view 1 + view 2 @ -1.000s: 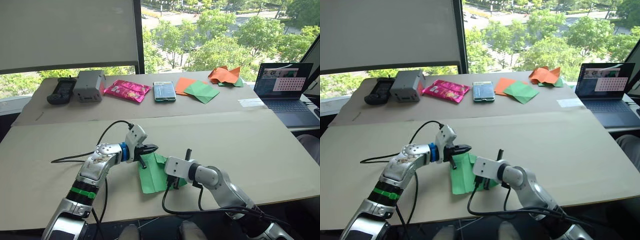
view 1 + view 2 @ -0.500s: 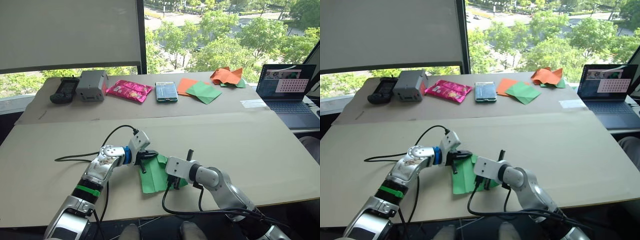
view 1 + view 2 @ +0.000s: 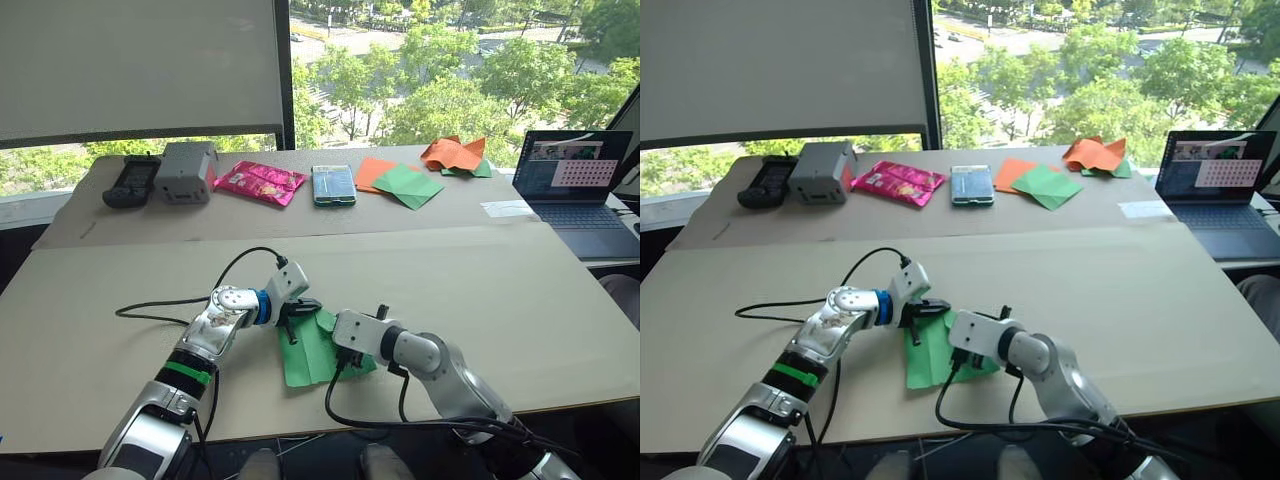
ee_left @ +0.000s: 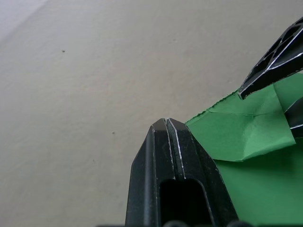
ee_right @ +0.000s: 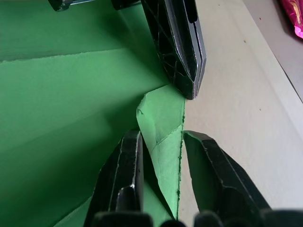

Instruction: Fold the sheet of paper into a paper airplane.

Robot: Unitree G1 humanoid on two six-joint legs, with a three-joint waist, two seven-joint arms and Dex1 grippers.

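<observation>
Lower centre of frame: our left gripper (image 3: pixel 306 305), fingers pressed together, pins the green sheet of paper (image 3: pixel 308 350) while our right gripper (image 5: pixel 161 142) straddles a raised corner flap, fingers apart. Early creases only; no airplane yet.

The sheet of paper (image 3: pixel 310 348) is lying on the near bench (image 3: pixel 520 290), between both grippers; the laptop (image 3: pixel 580 190) is sitting far right.

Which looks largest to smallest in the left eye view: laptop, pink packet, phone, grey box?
1. Laptop.
2. Pink packet.
3. Grey box.
4. Phone.
</observation>
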